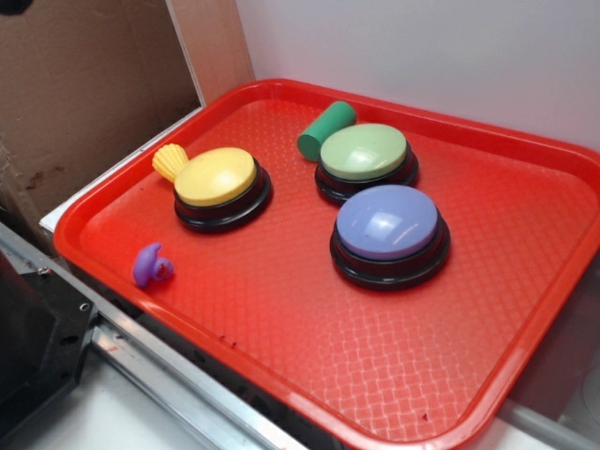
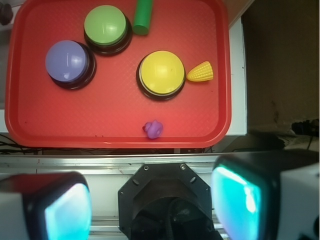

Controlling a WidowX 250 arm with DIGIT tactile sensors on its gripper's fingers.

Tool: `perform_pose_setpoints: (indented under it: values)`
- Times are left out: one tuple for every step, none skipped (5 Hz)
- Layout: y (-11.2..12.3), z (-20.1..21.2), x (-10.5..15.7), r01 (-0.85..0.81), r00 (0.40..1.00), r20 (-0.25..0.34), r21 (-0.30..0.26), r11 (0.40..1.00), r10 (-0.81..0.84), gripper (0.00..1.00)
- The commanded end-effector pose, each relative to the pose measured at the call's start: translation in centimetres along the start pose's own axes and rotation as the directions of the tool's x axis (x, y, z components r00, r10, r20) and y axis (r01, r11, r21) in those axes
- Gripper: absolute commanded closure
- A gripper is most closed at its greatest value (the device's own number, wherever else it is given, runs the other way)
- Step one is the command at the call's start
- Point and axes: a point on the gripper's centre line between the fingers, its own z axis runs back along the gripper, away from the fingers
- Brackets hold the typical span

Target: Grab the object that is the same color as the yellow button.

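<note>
The small yellow ribbed object [image 1: 170, 161] [image 2: 200, 72] lies on the red tray [image 1: 281, 300] [image 2: 115, 120], touching or nearly touching the yellow button [image 1: 217, 180] [image 2: 161, 74] on its outer side. My gripper [image 2: 152, 202] hangs high above the robot base, outside the tray's near edge, far from the object. Its two teal-padded fingers [image 2: 67, 210] stand wide apart with nothing between them. The gripper does not show in the exterior view.
A green button [image 1: 364, 155] [image 2: 105, 26], a purple button [image 1: 388, 227] [image 2: 67, 61], a green cylinder [image 1: 325, 129] [image 2: 142, 17] and a small purple piece [image 1: 151, 266] [image 2: 153, 129] share the tray. A cardboard wall [image 1: 84, 84] stands beside it, a white wall behind.
</note>
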Motion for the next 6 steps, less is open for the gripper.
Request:
perform_pose_setpoints:
  values:
    - [0.0, 0.0, 0.0, 0.000, 1.000, 0.000, 0.000, 1.000, 0.000, 0.00]
    - [0.4, -1.3, 1.3, -0.156, 0.987, -0.026, 0.031, 0.987, 0.157, 0.00]
    - [1.3, -2.5, 2.1, -0.276, 0.961, -0.034, -0.033, 0.961, 0.275, 0.00]
    - [3.1, -4.5, 2.9, -0.505, 0.862, -0.023, -0.110, 0.856, 0.506, 0.00]
    - [4.7, -6.5, 3.7, -0.692, 0.711, 0.003, -0.173, 0.700, 0.703, 0.00]
    - [6.1, -9.0, 4.8, -0.839, 0.516, 0.047, -0.174, 0.516, 0.855, 0.00]
